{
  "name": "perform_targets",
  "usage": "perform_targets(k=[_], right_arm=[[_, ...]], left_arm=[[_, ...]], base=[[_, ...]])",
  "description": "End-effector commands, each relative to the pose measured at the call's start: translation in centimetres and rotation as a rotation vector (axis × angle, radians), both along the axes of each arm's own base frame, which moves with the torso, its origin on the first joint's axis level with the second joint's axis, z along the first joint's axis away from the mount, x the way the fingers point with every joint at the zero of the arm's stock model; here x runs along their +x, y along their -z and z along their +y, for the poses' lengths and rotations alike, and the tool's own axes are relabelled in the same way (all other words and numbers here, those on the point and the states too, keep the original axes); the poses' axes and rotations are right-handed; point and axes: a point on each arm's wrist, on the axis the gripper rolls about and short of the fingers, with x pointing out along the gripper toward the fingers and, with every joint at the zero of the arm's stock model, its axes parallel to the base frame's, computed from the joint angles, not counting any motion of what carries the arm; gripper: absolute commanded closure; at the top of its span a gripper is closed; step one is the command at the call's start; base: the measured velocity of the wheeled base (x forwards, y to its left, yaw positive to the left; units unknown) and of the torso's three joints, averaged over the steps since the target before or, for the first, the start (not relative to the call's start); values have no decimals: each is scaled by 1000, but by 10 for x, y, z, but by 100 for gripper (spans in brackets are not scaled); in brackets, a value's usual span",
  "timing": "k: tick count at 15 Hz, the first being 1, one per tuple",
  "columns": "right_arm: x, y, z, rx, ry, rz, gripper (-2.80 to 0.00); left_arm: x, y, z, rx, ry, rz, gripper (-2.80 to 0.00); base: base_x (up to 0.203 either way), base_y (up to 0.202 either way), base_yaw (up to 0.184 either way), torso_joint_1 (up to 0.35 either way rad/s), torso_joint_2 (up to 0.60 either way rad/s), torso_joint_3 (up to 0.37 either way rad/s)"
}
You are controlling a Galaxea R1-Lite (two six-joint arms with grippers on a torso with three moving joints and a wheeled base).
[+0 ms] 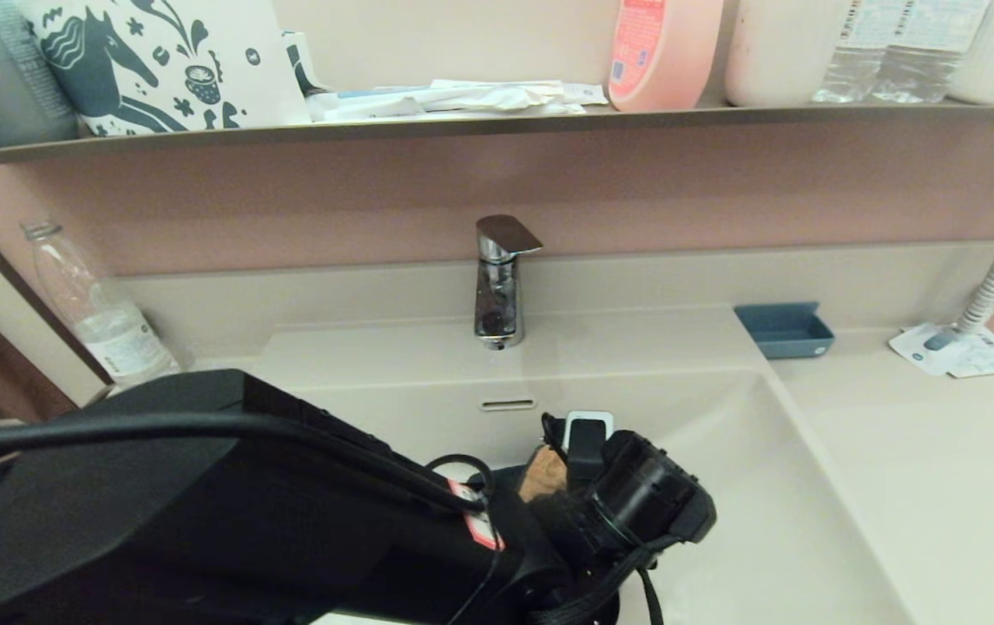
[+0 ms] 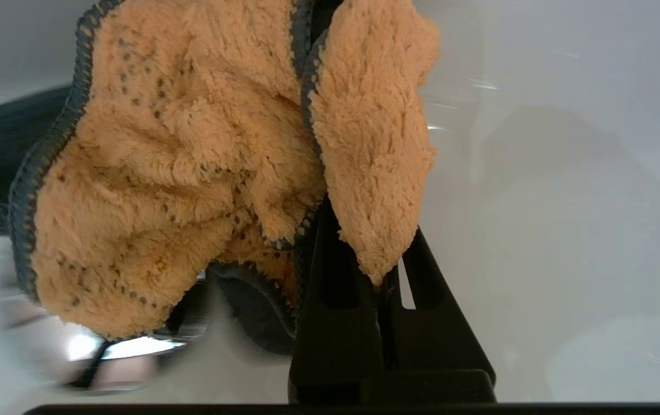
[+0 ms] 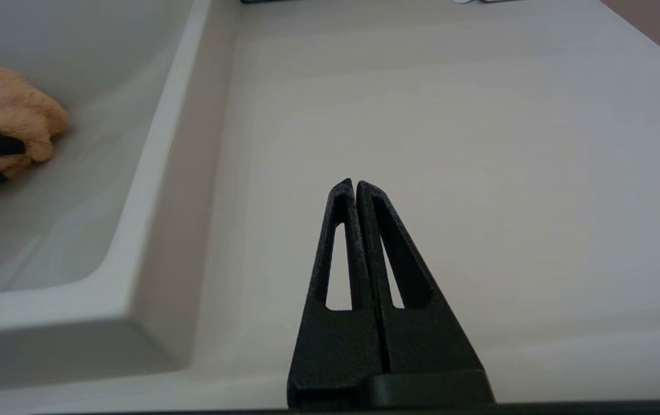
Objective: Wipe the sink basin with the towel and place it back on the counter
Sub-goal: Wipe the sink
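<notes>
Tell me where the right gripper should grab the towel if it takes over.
Probably the loose bunched lobe of the towel facing the counter, approached from that side: it sticks out clear of the left gripper, which is pinching another fold inside the sink basin.

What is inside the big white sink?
Inside the sink basin is the left gripper, pinching the fluffy orange towel. Something shiny peeks out under the towel, perhaps the drain. The arm covers part of the bottom.

One towel [image 2: 180, 173], one faucet [image 1: 498, 282], one blue tray [image 1: 785, 330], two pincers.
</notes>
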Motion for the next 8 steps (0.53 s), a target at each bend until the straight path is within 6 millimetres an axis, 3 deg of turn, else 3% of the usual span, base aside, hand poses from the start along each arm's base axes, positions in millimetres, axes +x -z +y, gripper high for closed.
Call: perform_targets(k=[1, 4, 8], right_arm=[[0, 0, 0, 0, 0, 1, 0], [0, 0, 0, 1, 0, 1, 0], [0, 0, 0, -1, 0, 1, 0]], left_arm=[[-7, 7, -15, 4, 23, -6, 0], [-31, 10, -22, 61, 68, 32, 0], [-54, -8, -3, 136, 58, 136, 0]], base=[[0, 0, 0, 0, 0, 0], [0, 0, 0, 0, 0, 0], [0, 0, 0, 0, 0, 0]])
